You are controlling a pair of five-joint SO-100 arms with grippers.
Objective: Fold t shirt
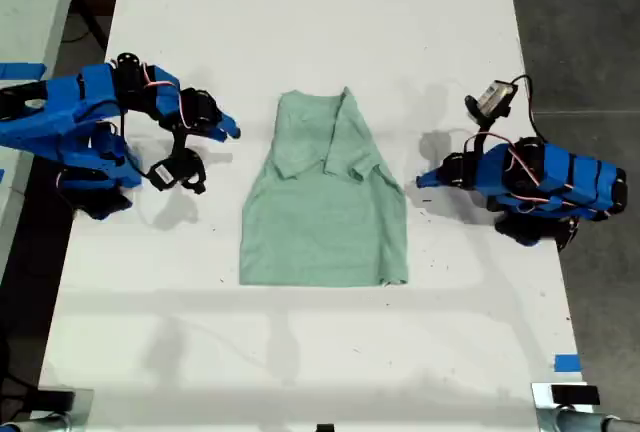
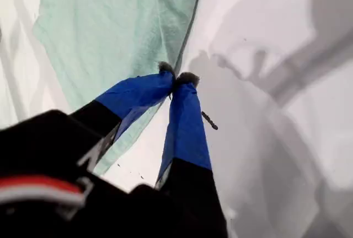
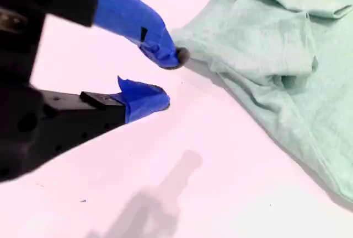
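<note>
The pale mint-green t shirt (image 1: 325,207) lies flat in the middle of the white table (image 1: 300,12), with its sleeves folded inward over its upper half. My first gripper (image 1: 424,180) is on the exterior view's right, shut and empty, a short gap from the shirt's side edge. In the first wrist view its blue-taped fingertips (image 2: 176,78) meet just beside the t shirt's (image 2: 110,28) side edge. On the exterior view's left, my second gripper (image 1: 226,133) stands open, apart from the shirt. The second wrist view shows its jaws (image 3: 170,78) spread over bare table beside the t shirt (image 3: 265,45).
The table's long edges run close behind both arm bases. Dark floor (image 1: 585,42) lies past the exterior view's right edge and another pale surface (image 1: 30,12) past its left. A strip of blue tape (image 1: 567,362) and a metal fitting (image 1: 565,397) sit near the front corner on the exterior view's right.
</note>
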